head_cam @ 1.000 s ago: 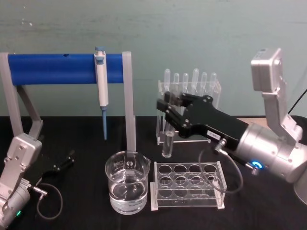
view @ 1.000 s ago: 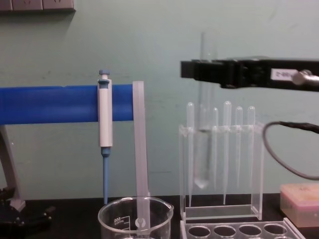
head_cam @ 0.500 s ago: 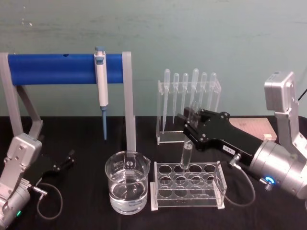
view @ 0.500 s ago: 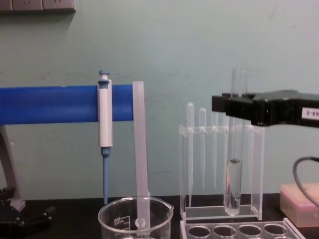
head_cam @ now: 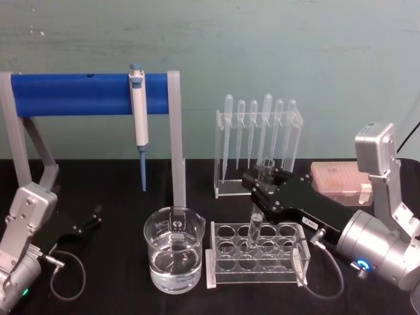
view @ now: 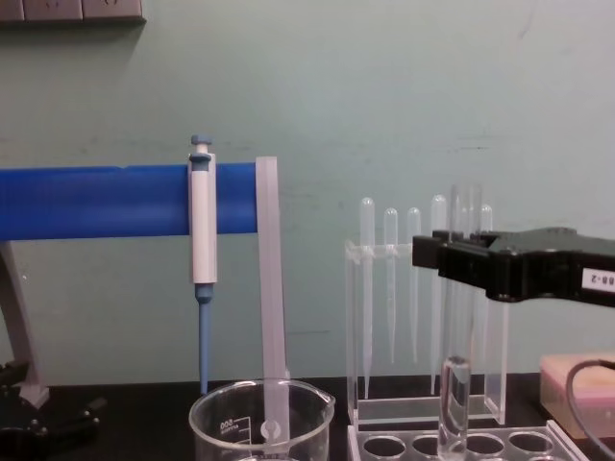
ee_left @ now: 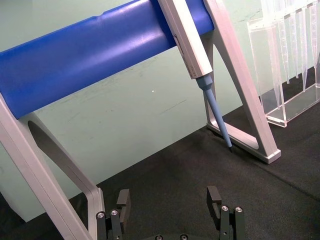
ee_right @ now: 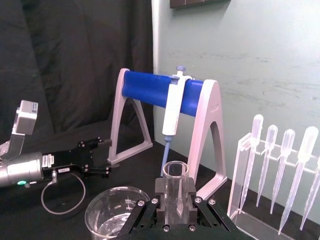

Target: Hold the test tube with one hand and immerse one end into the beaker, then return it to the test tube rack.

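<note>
On the left our left gripper [head_cam: 97, 214] rests low on the table, fingers spread apart and empty, well away from the beaker [head_cam: 174, 257] at near centre. To the right, our right gripper [head_cam: 261, 182] clamps the upright test tube [head_cam: 254, 226] near its rim. The tube's long axis is vertical and its lower end is still above the white rack [head_cam: 257, 253], so returning it looks like a straight descent.

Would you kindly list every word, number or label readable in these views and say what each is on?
Right gripper white label: dark characters, too blurred to read.
Beaker white print: graduation marks, too small to read.
Left gripper wrist label: too small to read.
Nothing else carries text.
</note>
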Tool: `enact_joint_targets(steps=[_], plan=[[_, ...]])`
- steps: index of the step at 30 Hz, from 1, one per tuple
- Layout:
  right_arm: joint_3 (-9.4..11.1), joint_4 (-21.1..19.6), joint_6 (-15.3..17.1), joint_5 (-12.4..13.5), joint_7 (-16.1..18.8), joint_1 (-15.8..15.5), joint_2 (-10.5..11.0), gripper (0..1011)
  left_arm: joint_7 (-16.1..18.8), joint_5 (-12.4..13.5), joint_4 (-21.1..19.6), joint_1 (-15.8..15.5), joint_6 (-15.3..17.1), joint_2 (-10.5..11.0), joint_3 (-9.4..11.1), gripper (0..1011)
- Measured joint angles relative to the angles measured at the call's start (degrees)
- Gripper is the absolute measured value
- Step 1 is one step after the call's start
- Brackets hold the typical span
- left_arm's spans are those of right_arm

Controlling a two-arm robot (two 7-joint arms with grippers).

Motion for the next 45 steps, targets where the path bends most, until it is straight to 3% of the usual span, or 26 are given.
enact_joint_targets(steps=[19,45], plan=[[-0.44,3.85,-1.55,-0.26,1.30,-0.07,-1.59,224,0.00,0.00,0.00,0.00,0.00,0.00,0.00,1000],[-1.64,6.58,-3.00,-2.63,2.27,-0.15,-2.49,224,0.00,0.00,0.00,0.00,0.00,0.00,0.00,1000]])
